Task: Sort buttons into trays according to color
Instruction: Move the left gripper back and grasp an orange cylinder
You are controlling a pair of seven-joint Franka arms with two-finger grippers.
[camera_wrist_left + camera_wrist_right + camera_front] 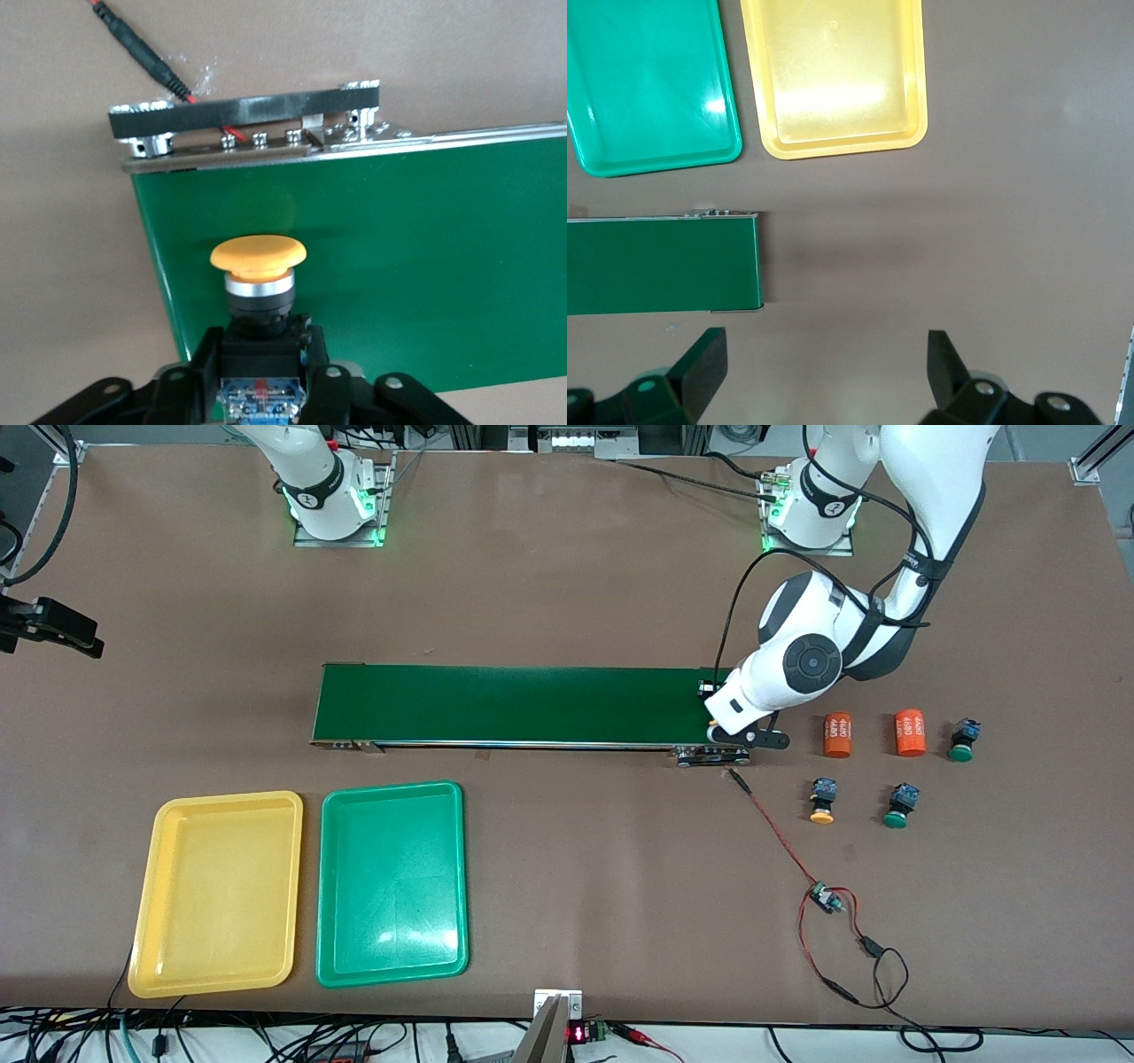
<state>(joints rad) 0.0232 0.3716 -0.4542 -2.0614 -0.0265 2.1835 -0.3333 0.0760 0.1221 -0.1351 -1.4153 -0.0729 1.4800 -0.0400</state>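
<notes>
Two orange cylinders point(837, 734) and three loose buttons (one orange point(822, 801), two green point(898, 806)) are sitting on the table near the left arm's end of the green belt point(514, 704); a wired circuit board point(825, 898) is lying nearer the camera. The left gripper point(262, 376) is holding the orange-capped button point(258, 266) by its body on that belt end, fingers narrowly spread; the right gripper point(824, 367) is waiting wide open and empty over bare table near the yellow tray point(217, 893) and green tray point(392, 882).

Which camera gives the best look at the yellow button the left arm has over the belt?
The left wrist view: the orange-yellow button shows plainly in it, between the left gripper fingers. The front view hides it under the arm; the right wrist view misses it.
</notes>
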